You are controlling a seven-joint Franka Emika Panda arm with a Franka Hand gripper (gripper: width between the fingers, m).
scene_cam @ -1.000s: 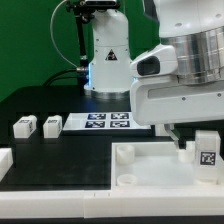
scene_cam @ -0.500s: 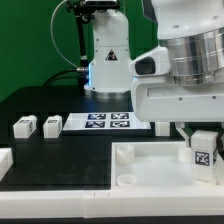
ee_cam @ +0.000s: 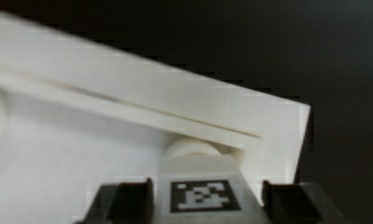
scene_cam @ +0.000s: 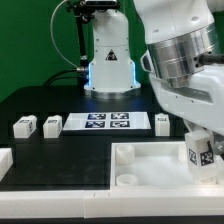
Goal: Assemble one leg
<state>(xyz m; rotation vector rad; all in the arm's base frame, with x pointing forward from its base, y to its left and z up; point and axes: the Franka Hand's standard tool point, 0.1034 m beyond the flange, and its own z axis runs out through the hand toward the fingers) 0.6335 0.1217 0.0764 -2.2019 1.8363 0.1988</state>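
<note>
Insertion step of the leg assembly. The hand (scene_cam: pixel 199 140) is clamped on the leg (scene_cam: pixel 201 153), a small white block whose tag faces the exterior camera. It holds the leg over the white tray-like panel (scene_cam: pixel 150 160), which lies along the worktop (scene_cam: pixel 70 150) edge nearest that camera. The leg is above the panel's end towards the worktop corner on the exterior view's right. In the wrist view the two dark fingers (ee_cam: pixel 119 205) flank the tagged block on either side, and a round corner socket (ee_cam: pixel 197 150) shows just beyond it. Whether the leg's lower end already touches the socket cannot be told, since that end is hidden in both views. In the exterior view the hand and leg look slightly tilted. Three more legs stand untouched towards the far edge: two (scene_cam: pixel 24 127) (scene_cam: pixel 52 124) to one side of the marker board (scene_cam: pixel 105 121) and one (scene_cam: pixel 163 122) to the other. Judged from this, the leg is picked up and carried over but probably not yet seated. The next move calls for bringing it upright, centring it over the socket, lowering it straight in and turning or pressing it home before the grip is released.
</note>
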